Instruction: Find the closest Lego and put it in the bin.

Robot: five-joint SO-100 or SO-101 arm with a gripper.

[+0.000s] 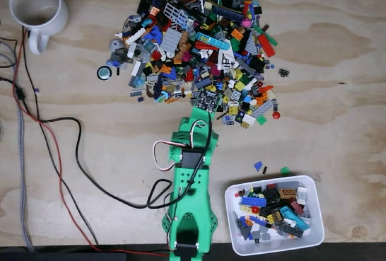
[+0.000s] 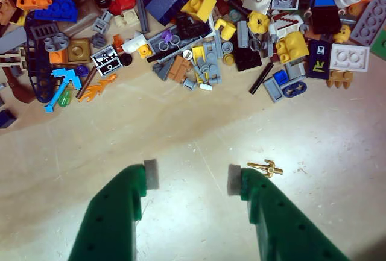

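in the fixed view, a green arm [image 1: 190,201] was seen reaching up from the bottom edge across a plywood table [image 1: 338,62] toward a large heap of lego pieces [image 1: 199,44]. the bin [image 1: 274,246], a small white tub with rounded corners, was placed on the table just to the right of the arm's base in that view, and it was already partly filled with mixed bricks. three small loose pieces [image 1: 258,166] were left on the bare wood just above the bin's rim. a white mug [image 1: 36,8] was set in the upper left corner, well apart from the heap, and black and red cables [image 1: 60,152] were trailed across the left side of the table.

in the wrist view, the gripper [image 2: 188,178] was shown with its two green fingers spread partly apart, grey pads facing each other, and nothing was held between them. only bare wood was seen in the gap. the near edge of the lego heap [image 2: 193,38] was spread across the top of that view, apart from the fingertips. a small gold piece [image 2: 266,168] was lying on the table just beside the right-hand fingertip [image 2: 234,180], closer than the heap.
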